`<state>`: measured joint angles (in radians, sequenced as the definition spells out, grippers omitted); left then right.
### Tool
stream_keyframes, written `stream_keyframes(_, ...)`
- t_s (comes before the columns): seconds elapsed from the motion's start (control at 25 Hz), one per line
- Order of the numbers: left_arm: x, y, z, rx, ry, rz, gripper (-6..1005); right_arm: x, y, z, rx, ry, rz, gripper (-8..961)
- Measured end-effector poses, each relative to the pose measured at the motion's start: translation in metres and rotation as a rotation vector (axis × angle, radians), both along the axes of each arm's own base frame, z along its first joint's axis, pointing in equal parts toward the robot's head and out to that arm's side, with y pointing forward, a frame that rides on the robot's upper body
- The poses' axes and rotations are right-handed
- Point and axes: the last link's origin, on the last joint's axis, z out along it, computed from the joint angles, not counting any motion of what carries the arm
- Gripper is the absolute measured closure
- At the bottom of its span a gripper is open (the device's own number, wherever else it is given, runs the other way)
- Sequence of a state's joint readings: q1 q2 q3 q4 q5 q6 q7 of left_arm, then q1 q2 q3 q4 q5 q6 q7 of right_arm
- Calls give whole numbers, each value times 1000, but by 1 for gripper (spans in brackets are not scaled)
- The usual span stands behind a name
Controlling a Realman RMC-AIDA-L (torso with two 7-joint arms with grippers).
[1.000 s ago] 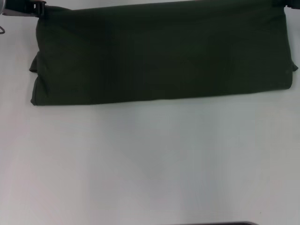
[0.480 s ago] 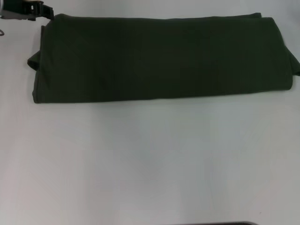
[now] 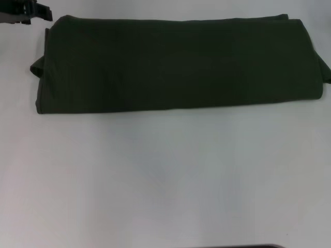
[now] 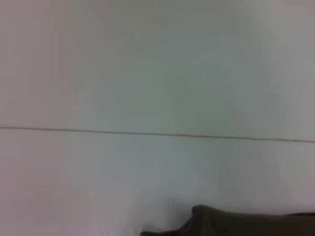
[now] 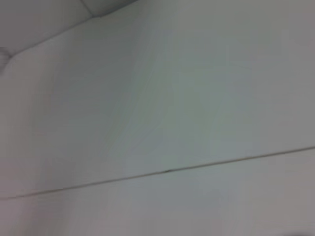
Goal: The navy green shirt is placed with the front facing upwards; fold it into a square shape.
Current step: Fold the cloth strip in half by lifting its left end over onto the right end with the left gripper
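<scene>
Now the navy green shirt [image 3: 178, 64] lies folded in a long strip on the white table [image 3: 165, 181]. Far left, the left gripper [image 3: 39, 13] is off it; I cannot tell if its fingers are apart.

Bare white lab-like tabletop [image 3: 165, 181], seamed.

Navy green shirt [image 3: 178, 64]: lying on table [image 3: 165, 175], far side; left gripper [image 3: 39, 12] just beyond shirt's far-left corner.

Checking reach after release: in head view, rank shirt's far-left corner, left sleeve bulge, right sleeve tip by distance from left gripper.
From the left gripper, on the navy green shirt:
1. Far-left corner, right beside it.
2. Left sleeve bulge, nearer the robot.
3. Right sleeve tip, opposite end.
</scene>
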<state>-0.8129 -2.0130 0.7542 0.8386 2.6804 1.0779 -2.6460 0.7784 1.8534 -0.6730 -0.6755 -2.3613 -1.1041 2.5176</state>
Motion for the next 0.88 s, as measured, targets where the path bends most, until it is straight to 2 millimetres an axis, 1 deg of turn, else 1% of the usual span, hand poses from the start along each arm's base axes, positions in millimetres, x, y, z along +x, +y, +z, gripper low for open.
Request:
stream_keyframes(0.12,9,-3,16,-25,-50,-13,434,-13,-4,12,-44,30,29,231)
stream_keyframes(0.24,18,-7,32,-54,-66,-31,436,-22,-8,23,-89,49,21,142)
stream_keyframes(0.36,19,-11,37,-78,-69,-27,437,-25,-12,28,-128,63,16,144)
stream_keyframes(0.44,18,-14,36,-107,-74,-17,438,-26,-16,28,-153,78,13,146)
stream_keyframes(0.6,13,-24,26,-221,-84,19,441,-27,-26,23,-225,100,13,152)
stream_keyframes(0.68,7,-31,22,-261,-90,46,442,-23,-32,19,-254,108,10,153)
stream_keyframes(0.88,-12,-46,15,-301,-111,110,443,-6,-46,14,-265,113,-12,154)
